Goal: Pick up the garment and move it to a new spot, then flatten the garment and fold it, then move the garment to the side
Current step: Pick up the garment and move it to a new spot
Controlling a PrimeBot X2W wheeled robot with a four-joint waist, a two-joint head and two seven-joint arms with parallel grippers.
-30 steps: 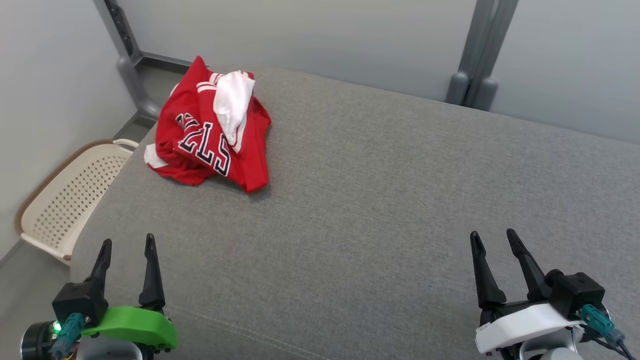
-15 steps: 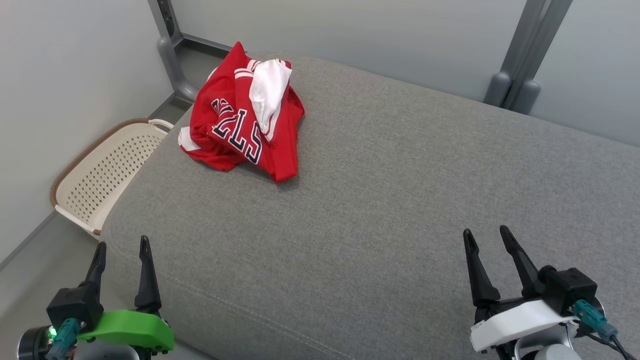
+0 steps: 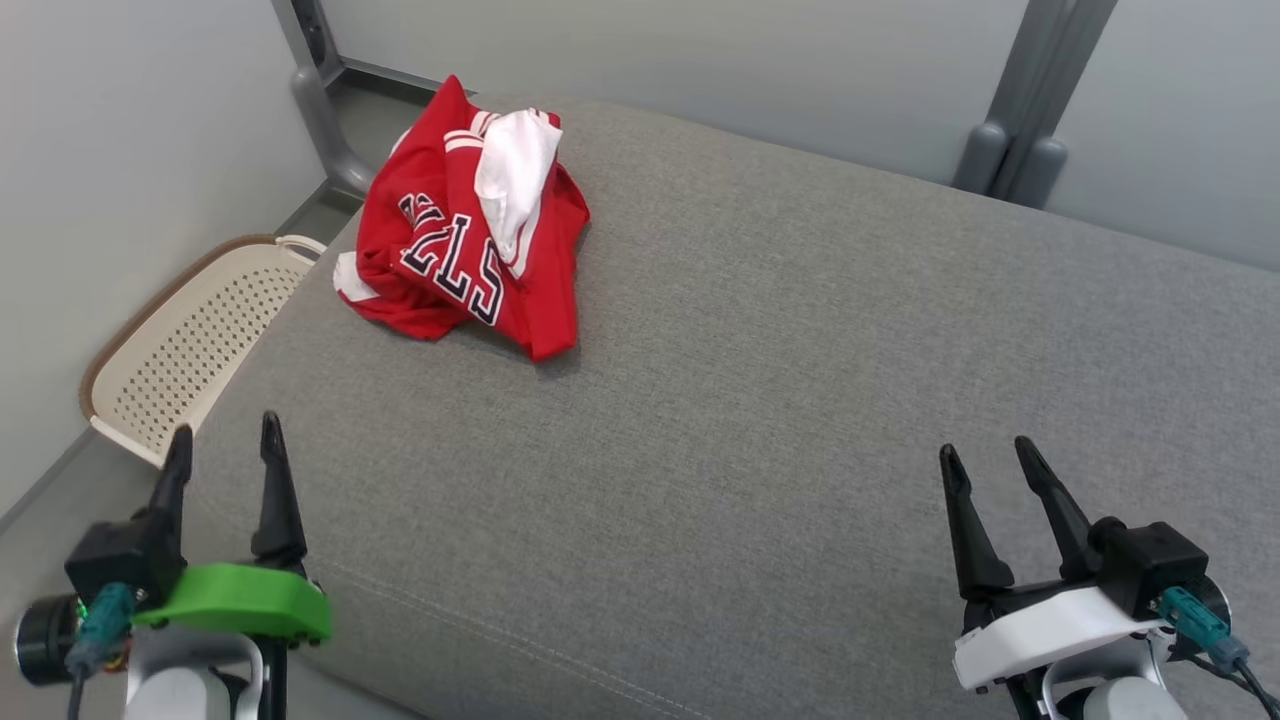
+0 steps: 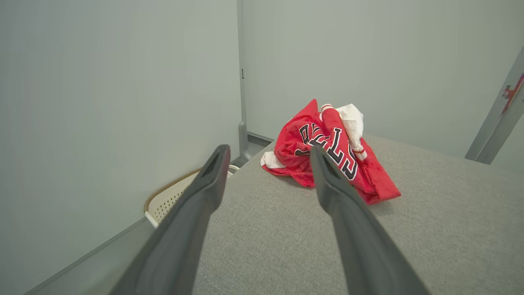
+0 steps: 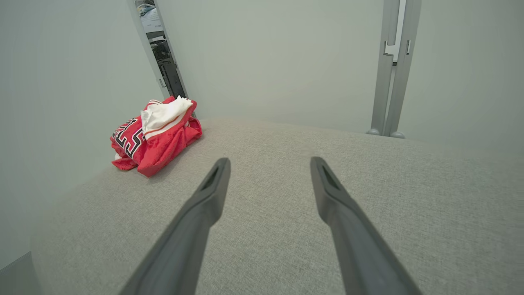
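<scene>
Cream perforated basket (image 3: 180, 350) sits beside grey cushion (image 3: 760, 400), near the crumpled garment (image 3: 440, 270).

1. A wide grey fabric cushion (image 3: 760, 380) spreads across most of the scene, and a stitched seam (image 3: 480, 625) runs along its near edge.
2. A cream plastic basket (image 3: 190, 340) with a perforated wall and a brown rim sits just beside the cushion's left edge, lower than the cushion's top.
3. A grey post (image 3: 318, 120) with a flared foot rises behind the cushion's far left corner.
4. A pair of grey posts (image 3: 1020, 120) stands behind the cushion's far edge, toward its right.
5. Pale grey walls (image 3: 700, 60) close in behind the cushion and along its left.
6. Grey floor (image 3: 40, 540) shows beside the cushion's near left corner.
</scene>
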